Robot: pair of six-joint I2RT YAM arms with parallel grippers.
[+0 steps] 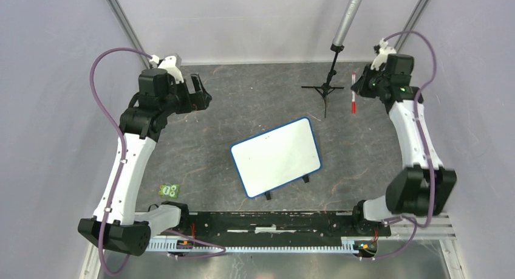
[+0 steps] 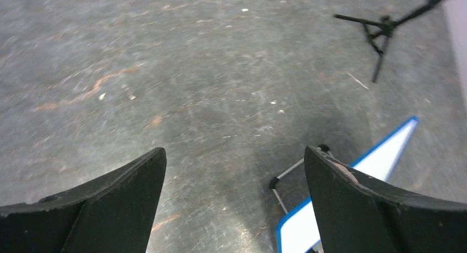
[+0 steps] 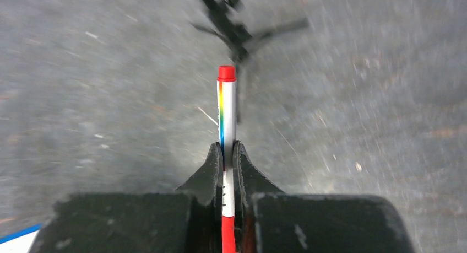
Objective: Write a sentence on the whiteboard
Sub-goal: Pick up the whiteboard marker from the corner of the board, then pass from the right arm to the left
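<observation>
Marker (image 3: 226, 120) rainbow-striped at wrist, whiteboard (image 1: 276, 156) whole overhead

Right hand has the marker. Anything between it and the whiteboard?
Partly. The small black tripod stand sits just left of the right hand and its red-capped white marker, and its near leg reaches close to the straight line toward the blue-rimmed white whiteboard. Nothing else visible lies between them; the board face is bare.

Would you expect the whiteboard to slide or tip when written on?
Likely slides: the whiteboard looks thin and light, and nothing holds it. Its small black feet prop it up, so pressure near an edge might rock it.
</observation>
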